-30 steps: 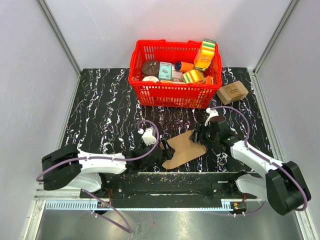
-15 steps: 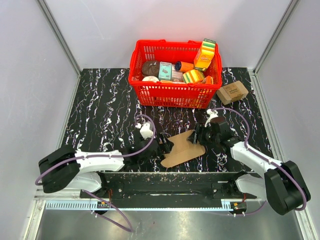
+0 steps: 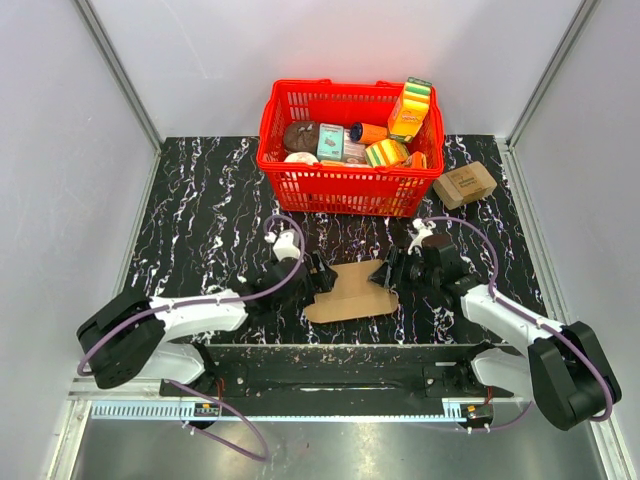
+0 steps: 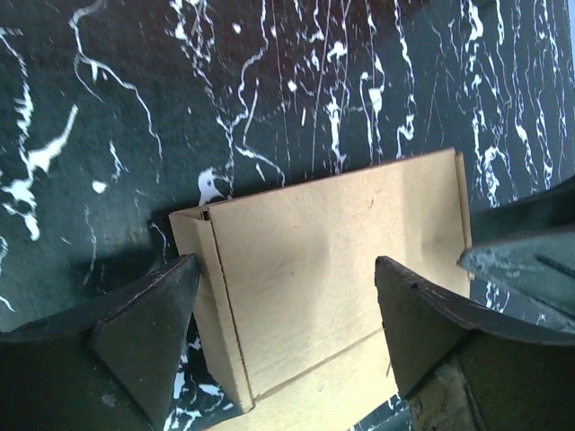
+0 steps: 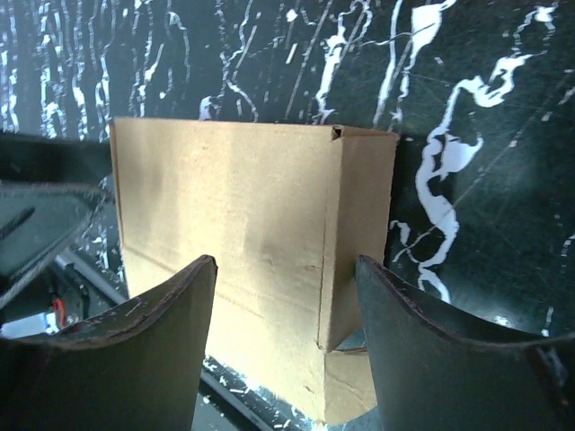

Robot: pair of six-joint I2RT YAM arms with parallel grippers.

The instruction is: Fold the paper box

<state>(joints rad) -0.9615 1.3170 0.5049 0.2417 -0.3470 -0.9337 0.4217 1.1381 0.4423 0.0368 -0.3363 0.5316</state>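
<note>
Marbled black surface (image 3: 200, 220) is carrying the mostly flat box (image 3: 350, 292) near its front edge, left tool (image 3: 320, 282) and right tool (image 3: 385, 276) both gaping wide, straddling opposite ends, probably steadying it for creasing flaps.

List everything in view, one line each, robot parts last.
paper box: one, brown, flat on the table between the two grippers
basket: one, red, far middle of the table
yellow carton: one, yellow and green, upright in the basket's far right corner
other groceries: several, mixed colours, inside the basket
small carton: one, brown with dark print, right of the basket
table: one, black with white veins
left gripper: one, black, open, at the paper box's left end
right gripper: one, black, open, at its right end
</note>
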